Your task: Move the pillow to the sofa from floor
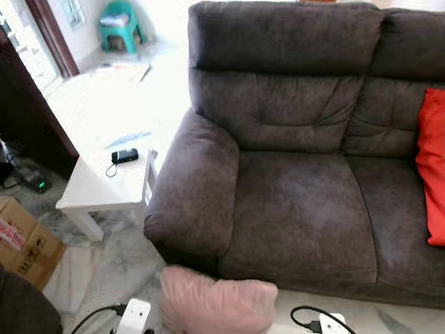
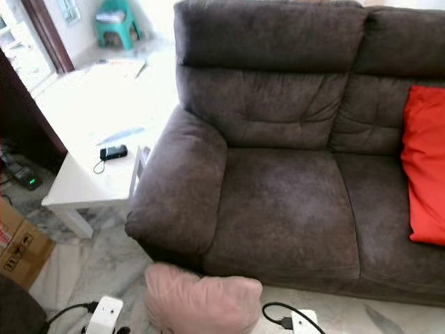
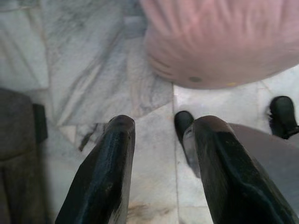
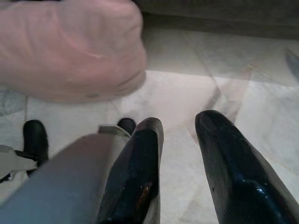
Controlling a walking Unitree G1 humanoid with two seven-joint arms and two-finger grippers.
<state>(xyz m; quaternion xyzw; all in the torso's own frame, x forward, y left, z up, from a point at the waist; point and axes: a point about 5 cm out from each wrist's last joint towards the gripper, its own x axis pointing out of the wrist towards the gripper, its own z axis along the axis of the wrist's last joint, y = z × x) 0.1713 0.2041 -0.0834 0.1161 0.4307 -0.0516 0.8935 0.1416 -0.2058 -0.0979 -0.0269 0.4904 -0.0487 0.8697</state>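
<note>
The cardboard box (image 1: 24, 240) is sitting on the floor at the robot's left, beside the white side table (image 1: 97, 191); its contents cannot be made out. A small black device (image 1: 124, 156) with a cord is lying on the side table top.

The pink pillow (image 1: 217, 300) is lying on the marble floor (image 3: 93, 70), directly in front of the sofa (image 1: 299, 209) base, below the left seat cushion. The left seat cushion is lying bare; a red cushion (image 1: 432, 167) is leaning against the backrest at the right end of the sofa. The side table is standing just beside the sofa's left armrest.

The left gripper (image 3: 161, 140) is hovering above the floor near the pillow, with its two black fingers spread apart and nothing between them. The right gripper (image 4: 180, 135) is hovering near the opposite side of the pillow, with its fingers also parted by a narrow gap and gripping nothing.

Black cables (image 1: 313, 316) with white units are visible on the robot's own arms on both sides of the pillow. A green stool (image 1: 119, 24) is standing far back in the brightly lit room, well apart from the sofa.
</note>
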